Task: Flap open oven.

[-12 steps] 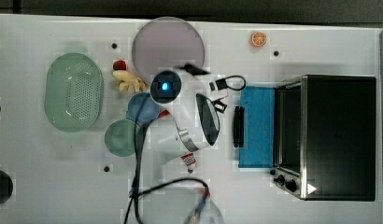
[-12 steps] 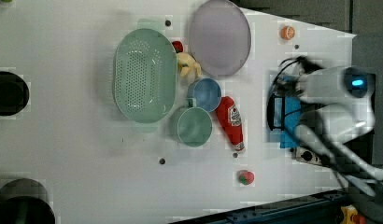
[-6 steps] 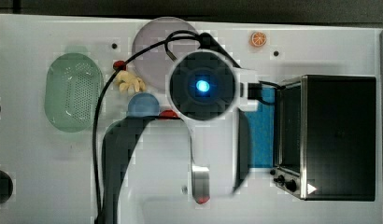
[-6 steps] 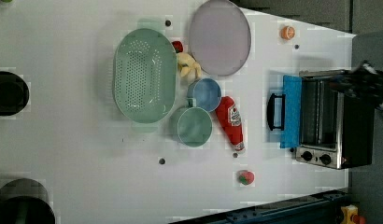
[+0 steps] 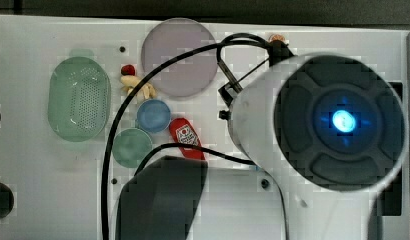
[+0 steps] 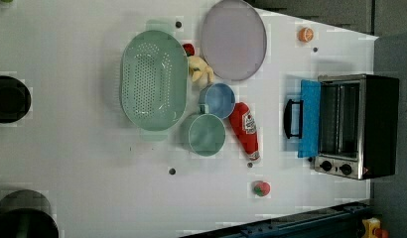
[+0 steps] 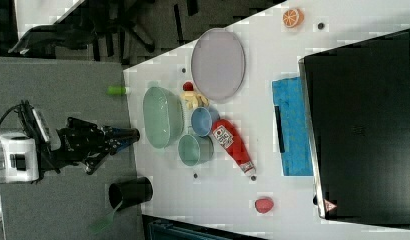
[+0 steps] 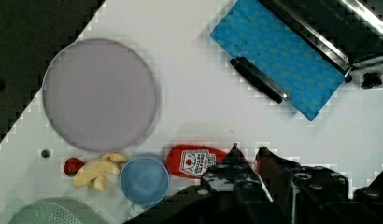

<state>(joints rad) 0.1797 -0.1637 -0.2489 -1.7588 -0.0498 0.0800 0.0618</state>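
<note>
**Above the table: my gripper clear of the opened oven**

Nearest, my gripper [image 8: 248, 156] hangs high over the white table [image 6: 92, 163], touching nothing; its two dark fingertips [image 8: 234, 151] stand close together with a narrow slit between them, nothing pinched. Just beneath in the wrist view lies the red ketchup bottle [image 8: 194, 161], with the blue bowl [image 8: 144, 181] beside it, then the yellow toy [image 8: 96, 170] and a small red piece [image 8: 73, 164]. Beyond these sits the round lilac plate [image 8: 100, 94]. In the left view, a green mug [image 6: 206, 134] touches the blue bowl, and a green colander [image 6: 153, 87] lies on the left view's left of both. Farther off, the oven [image 6: 358, 126] stands at the left view's right edge, its blue door [image 6: 309, 118] folded flat onto the table, dark handle [image 6: 291, 119] outermost, knobs [image 6: 335, 167] at the lower front. An orange slice [image 6: 305, 34] and a small red fruit [image 6: 261, 188] lie apart. My arm's wrist housing [image 5: 338, 122] blocks the oven in the top view.
</note>
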